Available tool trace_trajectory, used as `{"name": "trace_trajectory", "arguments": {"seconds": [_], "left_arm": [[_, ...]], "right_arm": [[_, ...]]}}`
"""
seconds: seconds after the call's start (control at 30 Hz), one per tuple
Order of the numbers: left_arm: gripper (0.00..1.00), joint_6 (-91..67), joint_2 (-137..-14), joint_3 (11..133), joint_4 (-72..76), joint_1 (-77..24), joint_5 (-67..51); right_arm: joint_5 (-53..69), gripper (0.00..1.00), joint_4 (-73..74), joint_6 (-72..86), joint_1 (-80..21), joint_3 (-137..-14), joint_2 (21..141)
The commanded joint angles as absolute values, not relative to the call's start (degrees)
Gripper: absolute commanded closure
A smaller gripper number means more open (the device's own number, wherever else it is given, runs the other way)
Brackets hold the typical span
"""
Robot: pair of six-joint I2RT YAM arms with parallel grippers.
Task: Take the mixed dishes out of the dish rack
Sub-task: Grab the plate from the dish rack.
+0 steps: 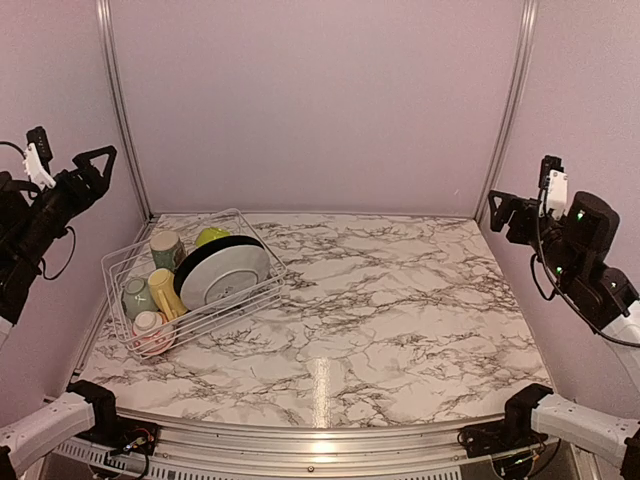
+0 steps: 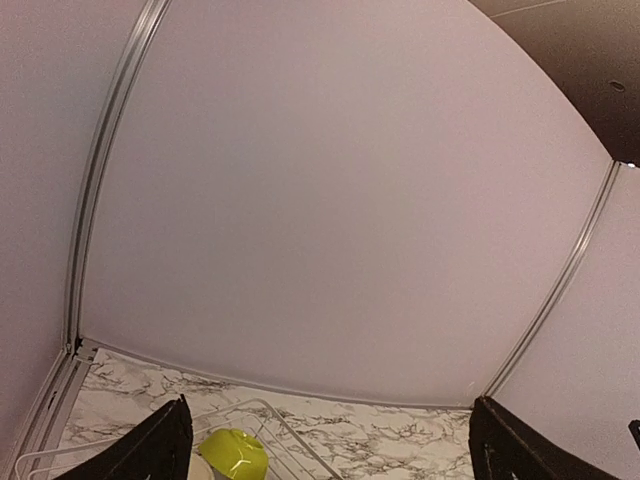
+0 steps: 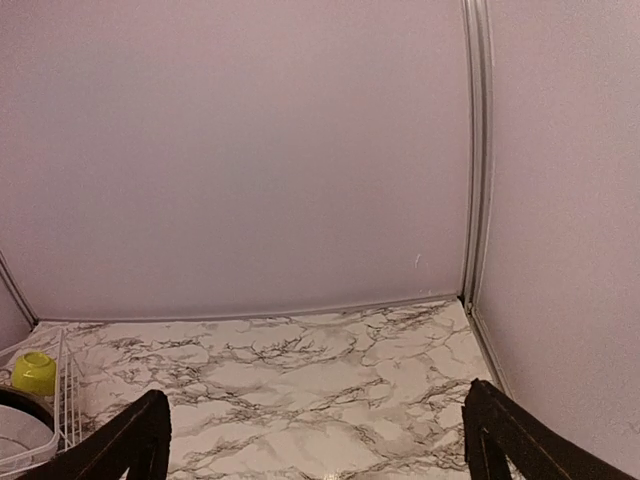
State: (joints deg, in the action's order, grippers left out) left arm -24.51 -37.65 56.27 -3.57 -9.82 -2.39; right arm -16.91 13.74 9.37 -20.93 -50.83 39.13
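Hanging high by the side walls, both arms carry nothing, and the loaded dish rack [image 1: 120, 268] sits on the far left of the table [image 1: 400, 300].

From the top camera, the left gripper [image 1: 98, 160] and right gripper [image 1: 503, 213] both stand wide apart, well above the marble. The rack lies askew near the left wall and holds a black-rimmed plate [image 1: 225, 272] on edge, a lime-green bowl [image 1: 211, 237] behind it, a yellow mug [image 1: 165, 292] and other pieces too small to tell apart. A broad stretch of marble runs from the rack to the right wall. The left wrist view, with the left gripper [image 2: 335, 452] spread wide, cuts off all but the bowl [image 2: 233, 453] and some rack wire [image 2: 290, 428]. The right wrist view, with the right gripper [image 3: 320, 445] also wide, shows mostly bare wall, with rack [image 3: 65, 400], bowl [image 3: 35, 372] and plate rim [image 3: 25, 428] at its left edge.
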Motion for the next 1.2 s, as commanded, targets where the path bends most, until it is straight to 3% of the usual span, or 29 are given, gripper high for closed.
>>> {"name": "trace_trajectory", "arguments": {"seconds": [0.0,0.5,0.9,1.17], "left_arm": [[0.01,-25.0,-42.9,59.0,-6.8,-8.6,-0.6],[0.01,-25.1,-61.6,64.0,-12.0,-8.7,-8.8],[0.02,-14.1,-67.7,68.2,-27.0,-21.5,-5.6],[0.27,-1.3,-72.6,77.7,-47.3,-30.0,-1.5]], "right_arm": [[-15.9,0.01,13.6,10.0,-18.1,-54.1,44.8],[-9.0,0.01,13.4,10.2,-14.9,-57.1,58.1],[1.4,0.01,7.4,11.9,-16.3,-56.0,65.5],[4.5,0.01,5.6,11.3,-16.8,-54.8,67.0]]}}
